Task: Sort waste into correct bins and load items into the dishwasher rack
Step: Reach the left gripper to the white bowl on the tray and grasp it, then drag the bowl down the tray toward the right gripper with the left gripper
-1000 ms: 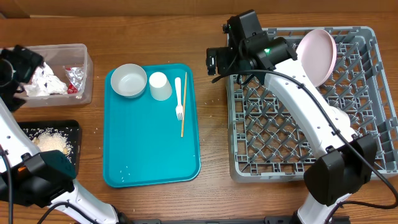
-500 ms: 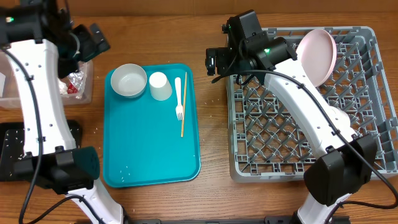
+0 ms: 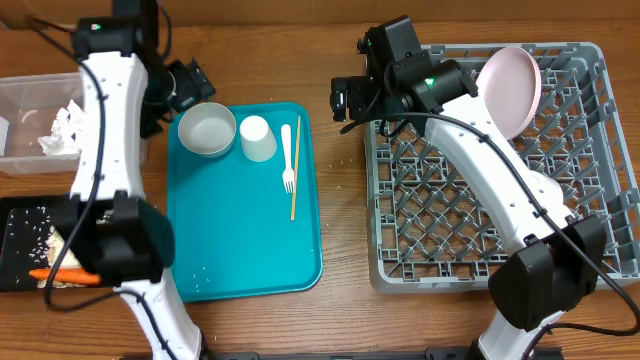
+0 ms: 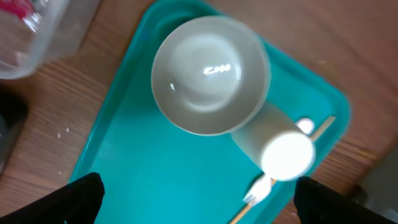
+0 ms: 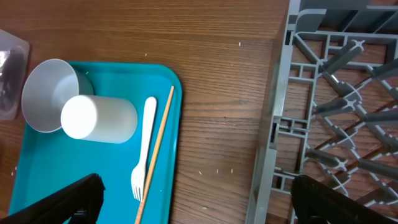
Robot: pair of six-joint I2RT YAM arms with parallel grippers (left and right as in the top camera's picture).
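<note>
You're on loading now: napkins in clear tub, rice + carrot in black tray, pink plate upright in rack. L gripper, fingers apart & empty, hovers by white bowl on teal tray. R gripper also apart, near rack corner. Next: drop, pinch bowl rim. On tray: 1 bowl, 1 cup, 1 fork, 1 stick.

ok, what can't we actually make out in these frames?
- Overhead: left arm covers the black tray's right part and the carrot's right end.
- Overhead: right arm hides most of a white item in the dishwasher rack; can't identify it.
- Left wrist: clear tub cut off at the top-left edge, contents blurred.
</note>
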